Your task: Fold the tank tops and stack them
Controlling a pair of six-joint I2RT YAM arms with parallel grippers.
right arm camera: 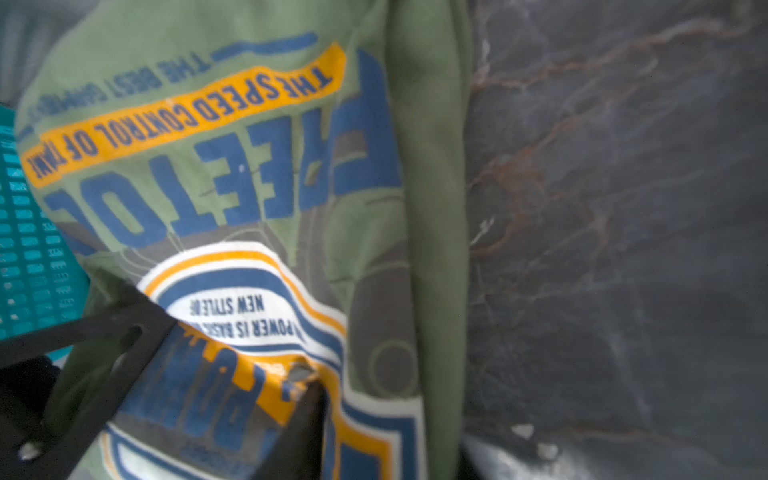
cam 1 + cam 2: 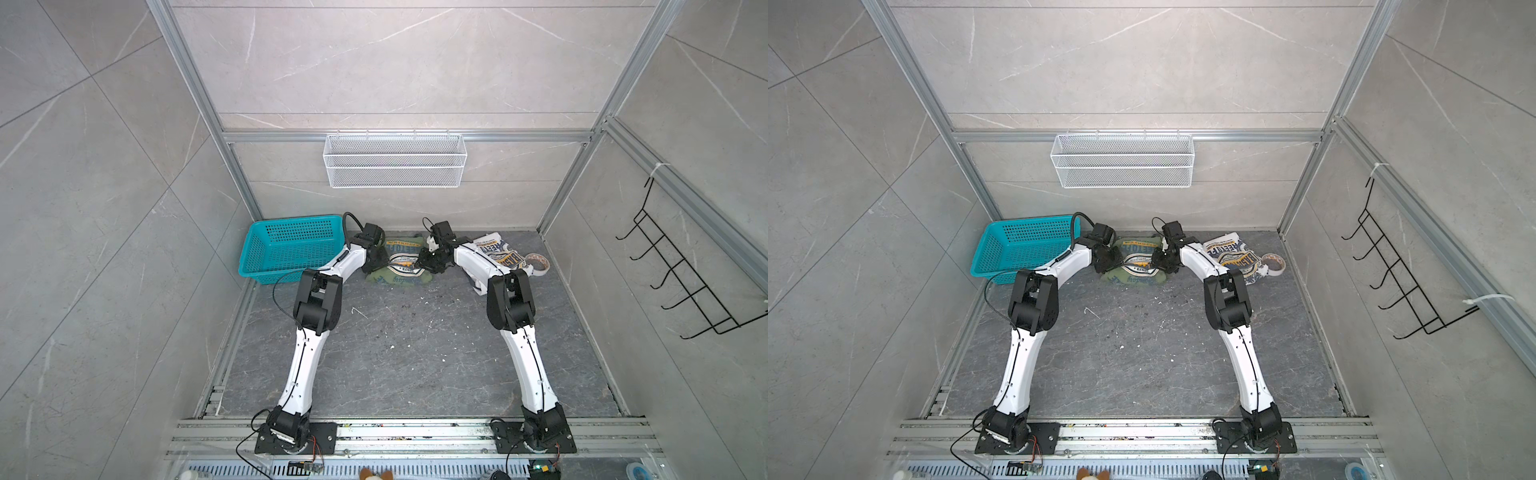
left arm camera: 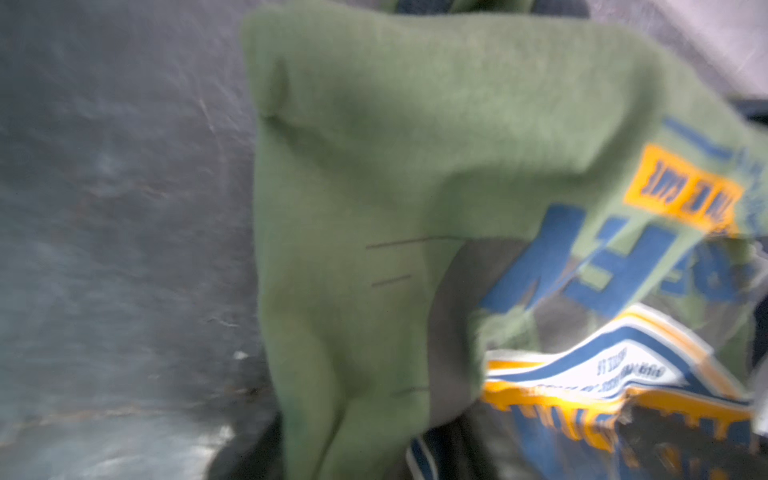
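Observation:
The olive green tank top [image 2: 402,268] lies bunched at the back middle of the table, badge print up, and shows in both top views [image 2: 1136,272]. My left gripper [image 2: 377,259] sits at its left edge and my right gripper [image 2: 430,264] at its right edge. In the left wrist view the green cloth [image 3: 353,208] lies between the open jaws, their dark fingers blurred at the bottom edge. In the right wrist view a dark finger [image 1: 301,419] presses into the print, with a fold of the green tank top [image 1: 436,249] lying beside it, not yet pinched. The white tank top [image 2: 496,251] lies crumpled behind the right forearm.
A teal basket [image 2: 286,249] stands at the back left, close to the left arm. A roll of tape [image 2: 538,264] lies right of the white tank top. A white wire basket [image 2: 395,160] hangs on the back wall. A black hook rack [image 2: 685,286] hangs on the right wall.

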